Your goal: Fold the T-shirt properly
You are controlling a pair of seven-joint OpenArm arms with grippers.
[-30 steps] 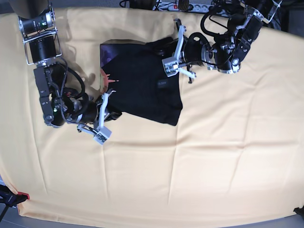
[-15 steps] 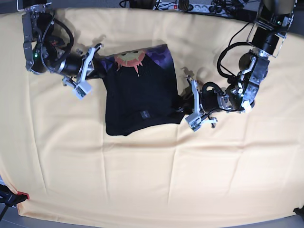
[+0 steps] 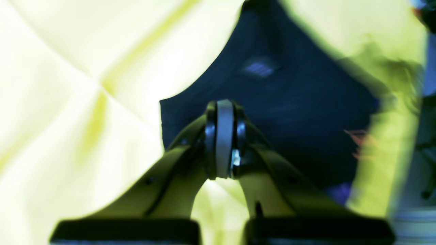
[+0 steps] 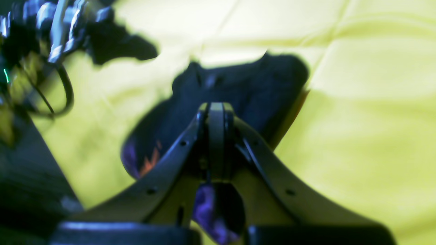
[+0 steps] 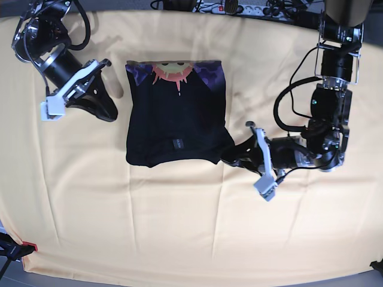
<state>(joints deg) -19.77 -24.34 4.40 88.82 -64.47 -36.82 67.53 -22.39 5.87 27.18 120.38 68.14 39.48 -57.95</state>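
Observation:
The black T-shirt (image 5: 176, 113) lies folded flat on the yellow cloth, with its purple and orange print (image 5: 173, 72) at the far edge and a small label (image 5: 178, 143) near the front. My left gripper (image 5: 230, 156) is shut at the shirt's lower right corner. In the left wrist view its pads (image 3: 223, 136) overlap the shirt's (image 3: 289, 102) near edge but don't pinch it. My right gripper (image 5: 111, 113) is shut and empty, a little left of the shirt. In the right wrist view (image 4: 216, 136) the shirt (image 4: 238, 85) lies beyond it.
A yellow cloth (image 5: 197, 227) covers the whole table. A power strip (image 5: 221, 7) and cables lie past the far edge. A red clamp (image 5: 27, 246) sits at the front left corner.
The shirt has been laid out square with the print at the far edge. My right gripper stayed shut, lifted and drew back left. My left gripper moved toward the front right corner.

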